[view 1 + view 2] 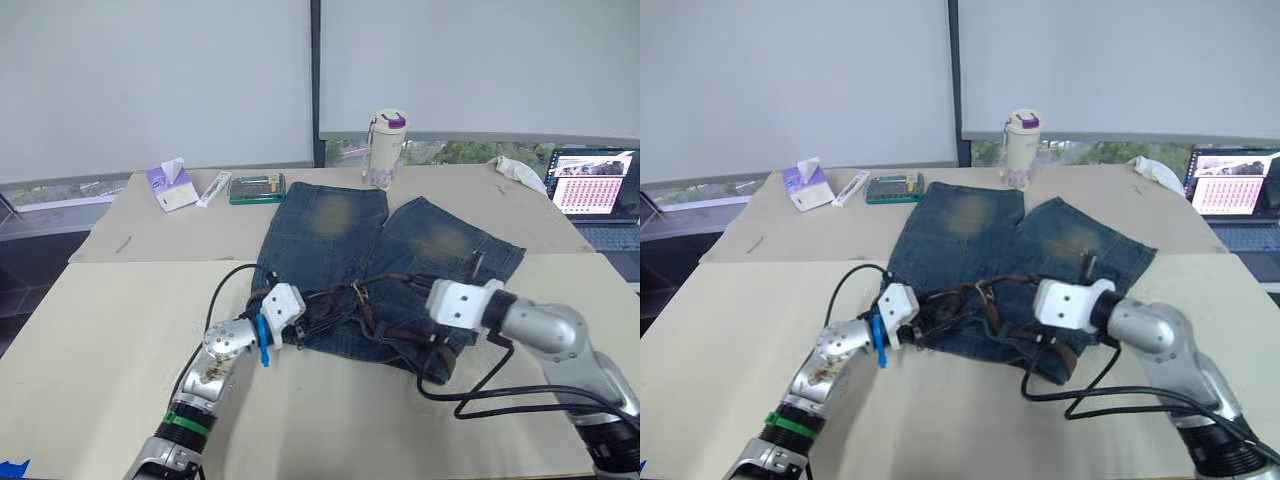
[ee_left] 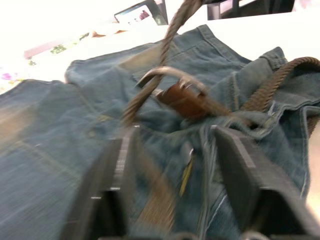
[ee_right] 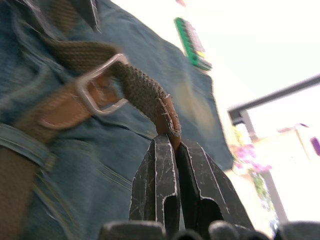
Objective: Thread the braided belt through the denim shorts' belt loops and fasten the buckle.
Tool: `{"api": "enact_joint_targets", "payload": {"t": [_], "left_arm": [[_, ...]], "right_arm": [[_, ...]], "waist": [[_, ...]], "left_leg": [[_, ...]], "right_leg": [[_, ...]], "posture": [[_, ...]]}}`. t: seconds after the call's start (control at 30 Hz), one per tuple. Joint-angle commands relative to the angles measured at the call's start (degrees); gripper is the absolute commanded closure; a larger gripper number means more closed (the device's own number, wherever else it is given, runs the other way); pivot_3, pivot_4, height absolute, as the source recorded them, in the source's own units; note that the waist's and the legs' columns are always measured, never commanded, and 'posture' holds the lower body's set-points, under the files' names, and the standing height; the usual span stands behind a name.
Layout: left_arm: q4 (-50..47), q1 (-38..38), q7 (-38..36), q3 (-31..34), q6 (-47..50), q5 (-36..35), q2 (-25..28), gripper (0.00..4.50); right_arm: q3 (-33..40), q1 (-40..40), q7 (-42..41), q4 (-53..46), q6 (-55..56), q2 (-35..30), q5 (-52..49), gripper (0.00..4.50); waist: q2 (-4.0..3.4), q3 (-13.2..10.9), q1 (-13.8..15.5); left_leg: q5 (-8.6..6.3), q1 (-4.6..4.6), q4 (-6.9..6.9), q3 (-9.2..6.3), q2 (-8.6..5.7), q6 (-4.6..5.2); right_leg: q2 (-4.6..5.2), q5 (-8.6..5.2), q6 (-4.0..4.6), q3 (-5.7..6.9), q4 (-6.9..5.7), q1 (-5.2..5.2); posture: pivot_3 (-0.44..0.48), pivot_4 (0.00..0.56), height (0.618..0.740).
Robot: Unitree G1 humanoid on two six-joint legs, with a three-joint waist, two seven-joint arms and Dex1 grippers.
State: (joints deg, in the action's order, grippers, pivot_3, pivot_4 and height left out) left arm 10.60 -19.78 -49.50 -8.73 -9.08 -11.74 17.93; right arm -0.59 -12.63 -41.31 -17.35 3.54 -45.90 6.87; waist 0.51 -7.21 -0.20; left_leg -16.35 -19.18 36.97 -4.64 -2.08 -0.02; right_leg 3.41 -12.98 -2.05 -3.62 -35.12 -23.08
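The denim shorts (image 1: 345,255) lie flat on the table with the waistband toward me. The braided belt (image 1: 400,335) runs brown along that waistband. In the right wrist view its leather-tipped end (image 3: 167,116) has passed through the silver buckle (image 3: 100,90), and my right gripper (image 3: 167,142) is shut on that tip. My right gripper (image 1: 415,293) sits over the right part of the waistband. My left gripper (image 1: 308,325) rests at the waistband's left end. Its fingers (image 2: 114,190) stand open astride the denim just short of the buckle (image 2: 170,82). I cannot pick out the belt loops.
Along the table's far side stand a tissue box (image 1: 170,187), a green case (image 1: 257,188), a tumbler (image 1: 385,135) and a white cloth (image 1: 520,170). A laptop (image 1: 595,185) is at the far right. Black cables (image 1: 480,385) trail from my right arm.
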Motion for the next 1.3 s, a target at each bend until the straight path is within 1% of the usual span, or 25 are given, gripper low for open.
{"api": "enact_joint_targets", "payload": {"t": [0.03, 0.07, 0.1, 0.2, 0.33, 0.43, 0.53, 0.6, 0.7, 0.77, 1.0, 1.07, 1.13, 1.2, 1.23, 1.3], "left_arm": [[-1.79, -1.57, -2.14, 3.19, -1.17, -5.29, -0.41, 0.49], [-3.19, -2.31, -2.49, 3.38, -0.47, -6.5, -0.81, 0.16], [-4.21, -3.19, -2.46, 3.35, 0.33, -7.18, -1.25, 0.04], [-5.17, -5.77, -1.84, 1.97, 1.9, -6.21, -2.21, 0.04], [-3.52, -9.55, 1.51, -1.27, 3.04, -1.26, -4.48, 0.04], [-2.31, -11.12, 4.2, -2.07, 4.24, -0.07, -7.16, 0.04], [-1.23, -11.89, 5.82, -3.03, 3.94, 2.12, -8.5, 0.04], [-0.96, -12.42, 6.62, -3.16, 3.87, 2.33, -9.68, 0.04], [-1.49, -12.73, 6.1, -3.01, 4.76, 1.47, -10.55, 0.9], [-1.3, -12.83, 6.73, -2.64, 5.14, 2.23, -10.26, 1.52], [-1.28, -12.23, 5.41, -2.33, 5.83, 1.84, -8.58, 3.89], [-0.93, -12.46, 5.56, -2.2, 6.22, 1.82, -8.58, 4.47], [-0.3, -12.72, 5.98, -1.63, 7.06, 1.53, -8.74, 4.5], [0.17, -12.91, 6.47, -0.28, 9.38, -0.37, -9.53, 4.5], [0.1, -12.99, 6.7, 0.74, 11.28, -2.14, -10.22, 4.5], [-0.51, -13.2, 7.36, 3.48, 15.76, -6.86, -11.99, 4.5]], "right_arm": [[4.14, -0.46, -0.97, -2.34, 1.32, -1.93, -2.43, 4.5], [4.33, -0.93, -1.42, -2.71, 1.18, -2.32, -2.84, 4.5], [4.35, -1.59, -1.66, -2.96, 0.95, -2.51, -3.07, 4.5], [3.48, -3.92, -2.05, -3.55, -0.1, -2.38, -3.14, 4.5], [1.02, -7.87, -2.19, -4.52, -1.95, -0.82, -2.56, 4.5], [-0.73, -9.36, -2.04, -5.27, -2.74, 0.83, -1.98, 4.5], [-2.12, -10.38, -2.0, -5.9, -3.44, 2.16, -1.47, 4.5], [-3.05, -10.8, -1.85, -6.28, -3.84, 3.04, -1.29, 4.5], [-3.76, -10.7, -1.71, -6.71, -4.31, 4.04, -1.0, 4.5], [-3.79, -10.42, -1.73, -6.82, -4.43, 4.26, -0.69, 4.5], [-3.68, -9.83, -1.92, -6.51, -4.63, 3.95, -0.56, 4.5], [-3.6, -9.86, -2.25, -6.83, -5.68, 3.55, -0.36, 4.5], [-3.16, -9.6, -2.73, -7.37, -7.87, 3.52, -1.34, 3.65], [-2.13, -8.97, -1.64, -7.63, -9.51, 4.69, -2.6, 3.04], [-1.37, -8.43, -0.56, -7.8, -10.87, 6.0, -3.81, 2.73], [0.64, -7.36, 3.7, -8.42, -15.0, 11.42, -7.28, 2.06]], "waist": [[0.0, 0.0, 0.0], [0.0, 0.0, 0.04], [0.01, -0.01, 0.09], [0.02, -0.01, 0.15], [0.02, -0.01, 0.04], [0.02, -0.01, 0.04], [0.02, -0.01, 0.05], [0.02, -0.01, 0.05], [0.02, -0.01, 0.05], [0.02, -0.01, 0.04], [0.01, -0.01, 0.01], [0.02, -0.01, 0.06], [0.01, -0.01, 0.07], [0.01, -0.01, 0.07], [0.02, -0.01, 0.06], [0.04, -0.01, 0.05]], "left_leg": [[0.0, 0.0, 0.0, 0.0, 0.0, 0.0], [0.0, -0.01, 0.0, 0.0, 0.0, 0.0], [0.0, -0.01, 0.0, 0.0, 0.0, 0.0], [0.0, -0.03, 0.05, 0.0, -0.02, 0.0], [0.0, -0.02, 0.04, 0.02, -0.09, 0.0], [0.0, -0.03, 0.04, 0.01, -0.08, 0.0], [0.0, -0.03, 0.04, 0.01, -0.09, 0.0], [0.0, -0.03, 0.04, 0.01, -0.08, 0.0], [0.0, -0.03, 0.04, 0.0, -0.08, 0.0], [0.0, -0.03, 0.05, 0.0, -0.08, 0.0], [0.0, -0.02, 0.04, -0.01, -0.08, 0.0], [0.0, -0.02, 0.04, -0.01, -0.08, 0.0], [0.0, -0.03, 0.05, -0.01, -0.08, 0.0], [0.0, -0.03, 0.05, -0.02, -0.08, 0.0], [0.0, -0.03, 0.05, -0.02, -0.08, 0.0], [0.0, -0.03, 0.05, -0.04, -0.06, 0.0]], "right_leg": [[0.0, 0.0, 0.0, 0.0, 0.01, 0.0], [0.0, 0.0, 0.0, 0.0, 0.0, -0.01], [0.0, 0.0, 0.0, 0.0, 0.0, 0.0], [0.0, 0.0, 0.0, 0.0, 0.0, 0.01], [-0.03, 0.0, 0.0, 0.0, 0.02, 0.03], [-0.04, 0.0, 0.0, 0.0, 0.01, 0.03], [-0.04, 0.0, 0.0, 0.0, 0.01, 0.01], [-0.05, 0.0, 0.0, 0.0, 0.01, 0.0], [-0.05, 0.0, 0.0, 0.0, 0.01, 0.0], [-0.04, 0.0, 0.0, 0.0, 0.01, 0.0], [-0.04, 0.0, 0.0, 0.0, 0.0, -0.01], [-0.04, 0.0, 0.0, 0.0, 0.0, -0.01], [-0.03, 0.0, 0.0, 0.0, 0.01, -0.01], [-0.03, 0.0, 0.0, 0.0, 0.01, -0.01], [-0.04, 0.0, 0.0, 0.0, 0.0, -0.01], [-0.04, 0.0, 0.0, 0.0, -0.01, -0.02]], "posture": [[0.0, 0.15, 0.74], [0.0, 0.15, 0.74], [0.0, 0.15, 0.74], [0.0, 0.15, 0.74], [0.0, 0.15, 0.74], [0.0, 0.15, 0.74], [0.0, 0.15, 0.74], [0.0, 0.15, 0.74], [0.0, 0.15, 0.74], [0.0, 0.15, 0.74], [0.0, 0.15, 0.74], [0.0, 0.15, 0.74], [0.0, 0.15, 0.74], [0.0, 0.15, 0.74], [0.0, 0.15, 0.74], [0.0, 0.15, 0.74]]}}
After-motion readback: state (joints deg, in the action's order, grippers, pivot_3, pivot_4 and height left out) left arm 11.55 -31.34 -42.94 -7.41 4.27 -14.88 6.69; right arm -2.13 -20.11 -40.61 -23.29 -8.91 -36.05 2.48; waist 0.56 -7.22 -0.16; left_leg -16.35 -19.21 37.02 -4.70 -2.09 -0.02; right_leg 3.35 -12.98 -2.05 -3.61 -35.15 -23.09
